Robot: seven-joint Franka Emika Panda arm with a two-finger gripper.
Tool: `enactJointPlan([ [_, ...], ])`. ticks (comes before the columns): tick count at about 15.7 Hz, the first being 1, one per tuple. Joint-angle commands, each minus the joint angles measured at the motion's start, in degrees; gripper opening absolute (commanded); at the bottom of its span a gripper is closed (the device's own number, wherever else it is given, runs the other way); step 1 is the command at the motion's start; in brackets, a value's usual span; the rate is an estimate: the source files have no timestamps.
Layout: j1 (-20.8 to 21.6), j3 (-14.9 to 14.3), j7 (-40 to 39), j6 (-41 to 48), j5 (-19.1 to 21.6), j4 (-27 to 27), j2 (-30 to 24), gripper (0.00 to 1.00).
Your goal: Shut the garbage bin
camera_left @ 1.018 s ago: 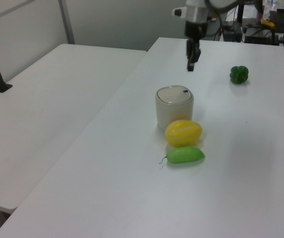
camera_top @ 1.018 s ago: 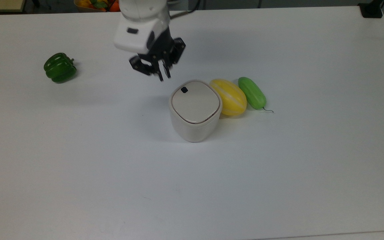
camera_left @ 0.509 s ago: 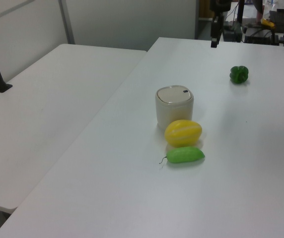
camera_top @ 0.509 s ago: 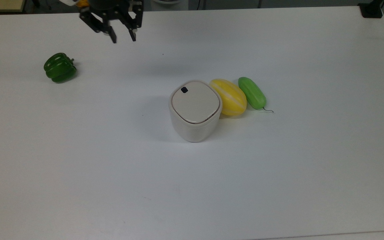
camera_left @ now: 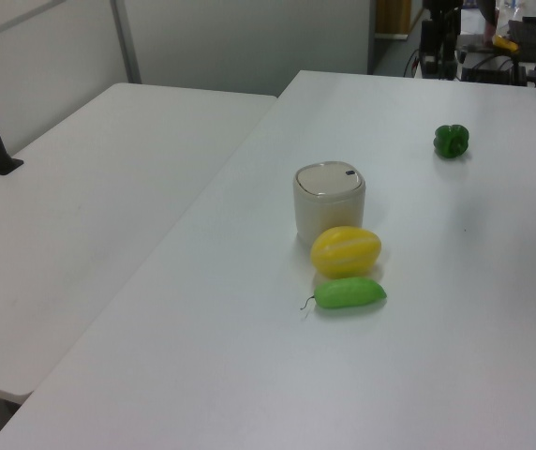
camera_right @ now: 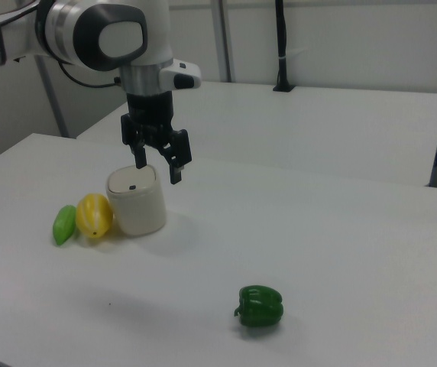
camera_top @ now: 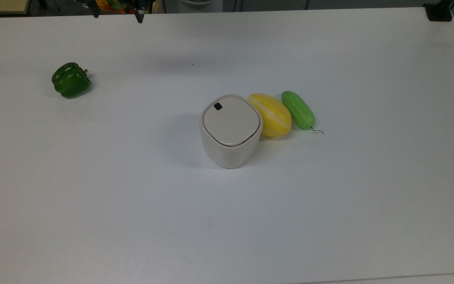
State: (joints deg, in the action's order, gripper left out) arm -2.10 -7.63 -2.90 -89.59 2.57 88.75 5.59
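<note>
Top view, bin: you see the small cream-beige plastic garbage bin with rounded-square sides standing near the middle of the white tabletop. Its flat lid lies level inside the rim, the little black button mark at the corner toward the top view's upper left. Judge the bin shut already.
Top view, neighbours: the yellow striped melon touches the bin on the top view's right, and the light green cucumber-shaped fruit lies just beside the melon. The dark green bell pepper sits well apart from the bin, toward the top view's left.
Top view, claw: the tips of the black two-finger claw hang at the far edge, well apart from the bin and spread wide.
Left view, bin: the bin stands upright with melon and green fruit in a row in front of it. The lid sits flat, with no gap that you can make out.
Right view, claw: the claw hangs in the air, fingers parted and holding nothing. It overlaps the bin in line of sight, yet the top view puts it far off.
Judgement: the lid needs no more pressing, so you can leave the arm lifted clear.
</note>
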Motion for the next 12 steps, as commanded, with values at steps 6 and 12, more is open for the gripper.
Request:
enactJointPlan([
  [6, 0.52, 0.33, 1.67, 0.46, -5.29, 1.78, -3.40, 1.00],
  [12, 0.52, 0.42, 1.76, 0.47, -5.38, 1.78, -3.57, 1.00],
])
